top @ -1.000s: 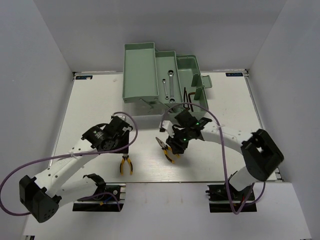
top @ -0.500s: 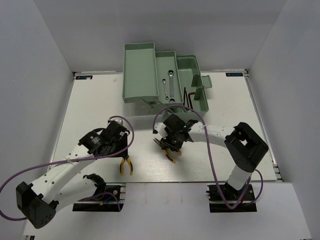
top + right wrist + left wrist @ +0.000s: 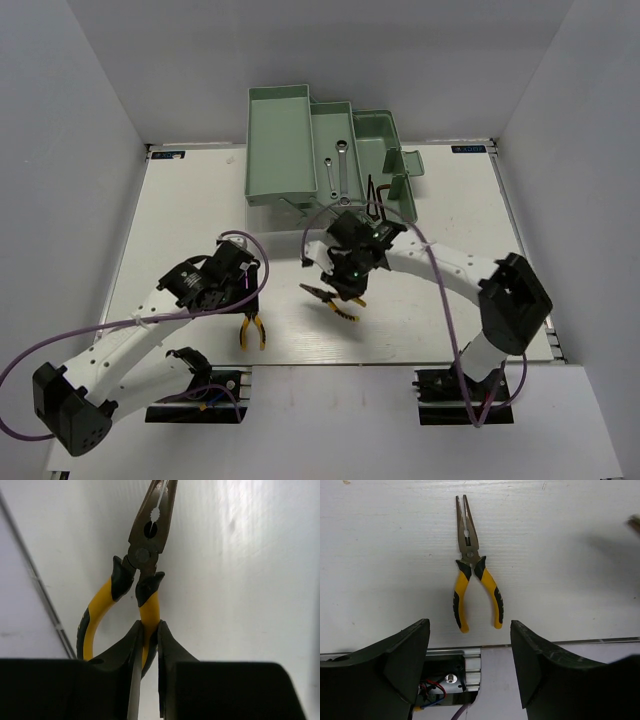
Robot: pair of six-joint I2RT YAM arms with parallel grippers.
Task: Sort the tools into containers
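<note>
My right gripper [image 3: 345, 292] is shut on one handle of a yellow-handled pair of pliers [image 3: 333, 301] and holds it lifted off the table; in the right wrist view the pliers [image 3: 142, 575] point away from my gripper [image 3: 149, 635]. A second pair of yellow-handled pliers [image 3: 251, 328] lies flat near the table's front edge; in the left wrist view it [image 3: 472, 575] lies ahead of my open, empty left gripper [image 3: 470, 670]. The pale green toolbox [image 3: 330, 160] stands open at the back, with two silver wrenches [image 3: 339, 175] in a middle tray and dark hex keys [image 3: 377, 198] at its front right.
The left tray [image 3: 278, 150] of the toolbox is fold-out and bare. Purple cables loop over both arms. The table's front edge and an aluminium rail [image 3: 470, 667] lie just under my left gripper. White walls enclose the table on three sides.
My right gripper has lifted its pliers off the table. My left gripper has settled over the other pliers and barely moved in the last half second.
</note>
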